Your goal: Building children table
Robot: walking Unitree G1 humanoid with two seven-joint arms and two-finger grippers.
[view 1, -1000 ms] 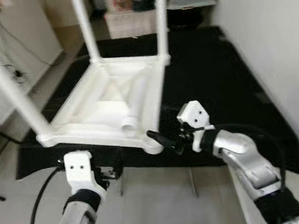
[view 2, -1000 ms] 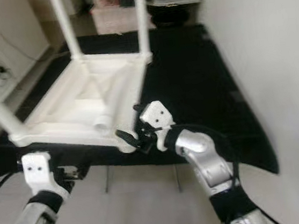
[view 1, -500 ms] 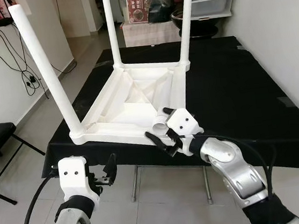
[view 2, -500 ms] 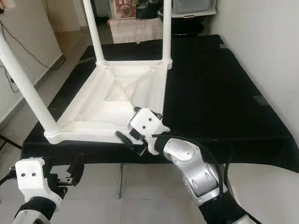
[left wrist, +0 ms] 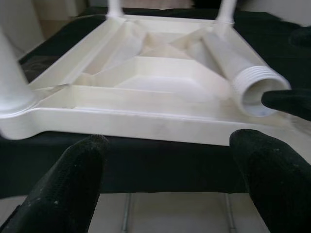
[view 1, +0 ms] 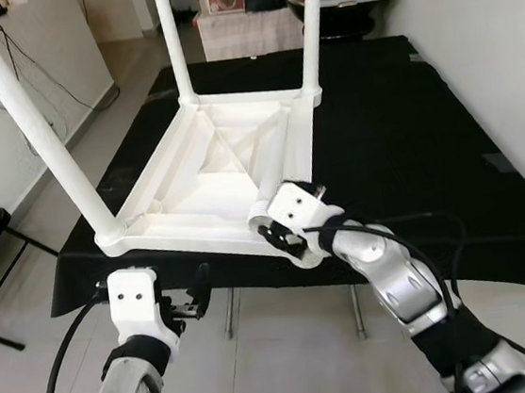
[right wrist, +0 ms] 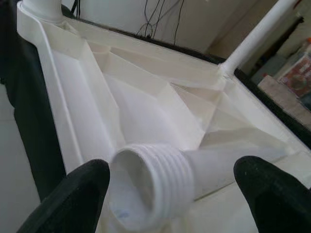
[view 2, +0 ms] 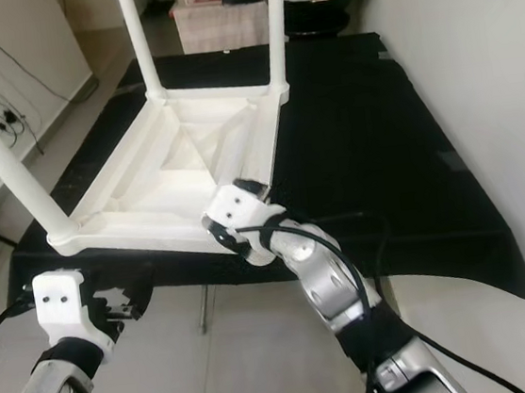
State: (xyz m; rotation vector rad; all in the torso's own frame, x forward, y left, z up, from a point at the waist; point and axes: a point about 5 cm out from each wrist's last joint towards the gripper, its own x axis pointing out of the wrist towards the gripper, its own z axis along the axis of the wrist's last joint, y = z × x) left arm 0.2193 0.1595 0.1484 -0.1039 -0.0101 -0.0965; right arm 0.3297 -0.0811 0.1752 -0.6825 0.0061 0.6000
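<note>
You had the children's table [view 1: 217, 168] upside down on the black desk [view 1: 399, 143], three legs screwed in and standing up. Loose leg [right wrist: 160, 177] lay inside the frame, threaded end at the near corner. Right pincer [view 1: 281, 237] sat spread apart at that end, not clamped. Left pincer [view 1: 193, 294] hung spread apart in front of the desk edge.
</note>
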